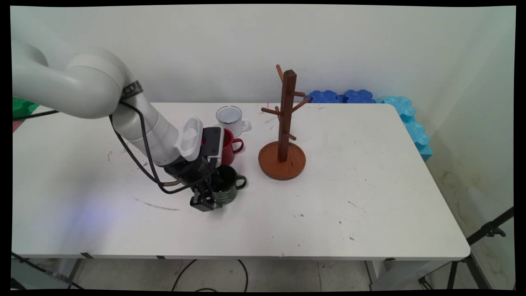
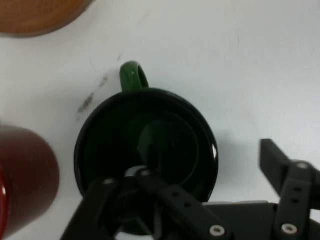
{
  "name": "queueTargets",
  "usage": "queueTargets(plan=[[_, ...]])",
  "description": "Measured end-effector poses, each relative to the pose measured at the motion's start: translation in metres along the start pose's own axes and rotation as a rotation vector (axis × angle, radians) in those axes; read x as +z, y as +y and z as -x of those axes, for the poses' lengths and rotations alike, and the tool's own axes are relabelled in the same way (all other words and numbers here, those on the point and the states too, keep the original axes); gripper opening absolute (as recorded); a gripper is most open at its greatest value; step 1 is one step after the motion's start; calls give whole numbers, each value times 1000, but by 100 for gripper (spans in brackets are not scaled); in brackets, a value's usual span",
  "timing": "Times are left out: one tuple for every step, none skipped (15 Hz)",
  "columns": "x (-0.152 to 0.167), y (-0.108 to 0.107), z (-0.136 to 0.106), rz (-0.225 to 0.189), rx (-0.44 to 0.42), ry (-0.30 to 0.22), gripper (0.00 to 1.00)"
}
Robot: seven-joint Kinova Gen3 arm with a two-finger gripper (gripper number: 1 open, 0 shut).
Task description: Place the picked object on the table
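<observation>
My gripper [image 1: 208,198] is low over a dark green mug [image 1: 228,186] that stands upright on the white table [image 1: 328,197], its handle pointing right toward the wooden mug tree. In the hand view the gripper [image 2: 210,167] is open and straddles the green mug's [image 2: 150,132] wall. One finger reaches down inside the mug, and the other fingertip [image 2: 272,155] is outside the rim on the mug's front side. Nothing is clamped. A red mug [image 1: 231,146] stands just behind the green one, partly hidden by my wrist.
A white enamel mug [image 1: 230,117] sits behind the red mug [image 2: 25,175]. A brown wooden mug tree [image 1: 284,123] with bare pegs stands on a round base [image 2: 35,15] to the right. Blue foam blocks [image 1: 407,115] line the table's far right edge.
</observation>
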Motion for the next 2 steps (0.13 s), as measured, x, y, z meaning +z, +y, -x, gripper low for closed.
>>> queueTargets(plan=[[0, 1, -1, 3, -5, 12, 100], [-2, 2, -2, 8, -15, 28, 100]])
